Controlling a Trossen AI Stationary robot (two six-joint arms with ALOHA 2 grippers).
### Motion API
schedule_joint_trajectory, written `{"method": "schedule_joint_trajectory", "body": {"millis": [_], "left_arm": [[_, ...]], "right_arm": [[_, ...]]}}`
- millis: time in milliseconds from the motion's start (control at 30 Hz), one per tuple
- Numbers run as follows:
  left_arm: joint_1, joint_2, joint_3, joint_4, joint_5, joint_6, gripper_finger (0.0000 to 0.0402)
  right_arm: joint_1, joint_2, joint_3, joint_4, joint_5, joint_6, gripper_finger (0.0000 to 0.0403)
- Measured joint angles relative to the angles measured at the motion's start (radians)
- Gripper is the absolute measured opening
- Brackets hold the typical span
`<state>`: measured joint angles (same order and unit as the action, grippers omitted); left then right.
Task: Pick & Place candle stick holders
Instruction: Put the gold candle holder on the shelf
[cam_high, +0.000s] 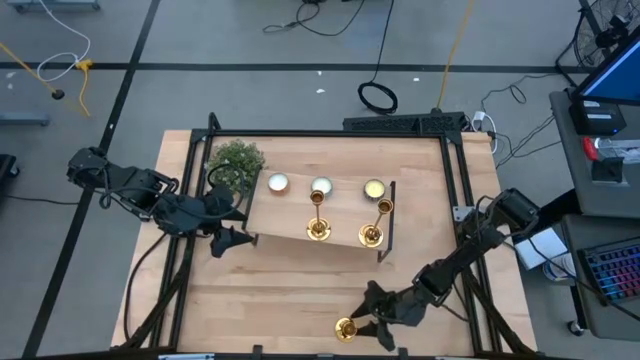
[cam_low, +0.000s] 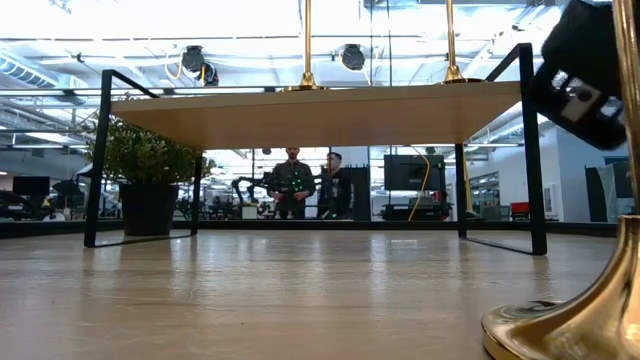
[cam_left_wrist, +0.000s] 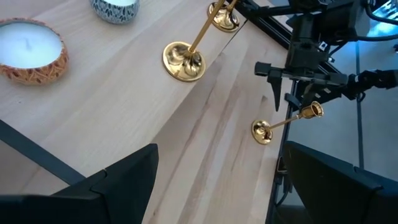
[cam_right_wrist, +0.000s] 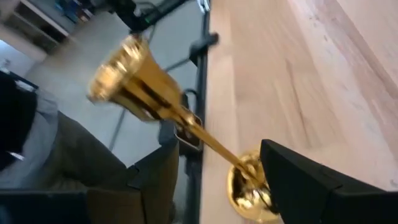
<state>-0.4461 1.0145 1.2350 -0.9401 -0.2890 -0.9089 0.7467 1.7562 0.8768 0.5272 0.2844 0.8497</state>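
- High view: we see the right gripper (cam_high: 368, 318) at the bottom centre of the frame, with a loose holder (cam_high: 345, 328) just at its left, near the table's (cam_high: 280, 290) front edge.
- Right wrist view puts that holder (cam_right_wrist: 186, 127) between the two dark fingers (cam_right_wrist: 311, 180); its stem runs through the gap and we cannot tell whether the fingers touch it, so we call the jaws partly closed around it, grip unconfirmed.
- Left gripper (cam_high: 232, 240) sits at the left of the frame, just beside the shelf's (cam_high: 290, 212) left end, jaws wide apart and holding nothing.
- We count three holders: the loose one, plus two upright on the shelf, the middle one (cam_high: 318, 228) and the right one (cam_high: 371, 235).
- We count three candles along the shelf's far edge, the left one (cam_high: 277, 183) among them, and one plant (cam_high: 236, 163) at the upper left.
- Left wrist view shows the loose holder (cam_left_wrist: 286, 121) with its base on the table and its cup end raised toward the right gripper.
- Low view shows its base (cam_low: 570, 325) at the lower right, resting on the table, and its stem rising along the right edge.
- Long axis of each shelf holder is vertical.
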Motion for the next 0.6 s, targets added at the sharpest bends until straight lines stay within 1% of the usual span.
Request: {"method": "schedule_joint_trajectory", "body": {"millis": [100,267,400,600], "left_arm": [[0.0,0.0,0.0,0.0,0.0,-0.007,0.0351],[0.0,0.0,0.0,0.001,0.0,-0.01,0.0351],[0.0,0.0,0.0,0.001,0.001,-0.011,0.0351],[-0.002,0.0,0.0,0.002,0.003,-0.018,0.0351]], "right_arm": [[0.0,0.0,0.0,0.05,-0.002,-0.006,0.0215],[0.001,0.023,0.005,0.111,-0.033,-0.01,0.021],[0.0,0.085,0.074,0.11,-0.094,-0.002,0.021],[-0.011,0.233,0.24,0.095,-0.166,-0.031,0.021]]}}
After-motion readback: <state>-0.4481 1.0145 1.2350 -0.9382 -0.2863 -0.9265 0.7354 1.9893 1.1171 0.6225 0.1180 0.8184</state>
